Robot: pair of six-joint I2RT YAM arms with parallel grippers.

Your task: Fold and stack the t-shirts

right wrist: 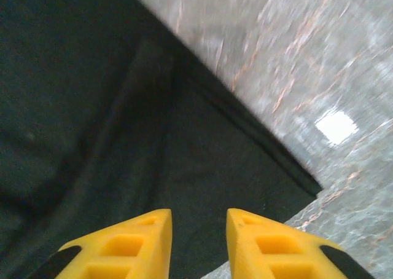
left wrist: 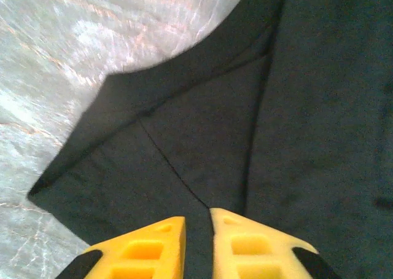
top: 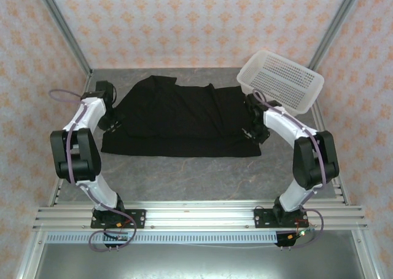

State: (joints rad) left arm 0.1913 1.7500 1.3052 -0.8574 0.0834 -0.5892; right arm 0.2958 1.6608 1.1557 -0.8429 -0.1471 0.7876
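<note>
Item: black t-shirt, plain side up, spread flat across the middle of the grey table.
Left gripper: at the shirt's left edge, jaws nearly together; grip on cloth cannot be told.
Right gripper: over the shirt's right corner, jaws parted, holding nothing.
White perforated basket: far right, beside the shirt.

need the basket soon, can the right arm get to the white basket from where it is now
Probably yes: the white basket sits just beyond the right tool, which is over the t-shirt at its right edge, and nothing lies between them.
</note>
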